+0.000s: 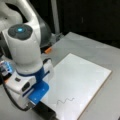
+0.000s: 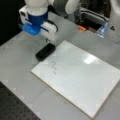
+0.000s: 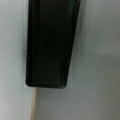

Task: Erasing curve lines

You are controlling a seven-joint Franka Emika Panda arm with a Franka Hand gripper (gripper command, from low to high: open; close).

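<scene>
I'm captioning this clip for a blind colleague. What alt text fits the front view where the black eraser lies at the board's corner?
A white board on a grey table carries a short wavy curve line, unerased. A black block eraser lies at the board's upper-left corner, directly under the robot's gripper, which hangs just above it.

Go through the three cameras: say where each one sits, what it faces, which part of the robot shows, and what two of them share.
Front view: above the table, behind the arm, facing the board; the arm fills its left.
Front view: above the opposite side, facing the arm; hand above the eraser at its top left.
Wrist view: looks straight down on the eraser; no robot part shows.
Shared: both front views show the curve lines, unerased.
</scene>
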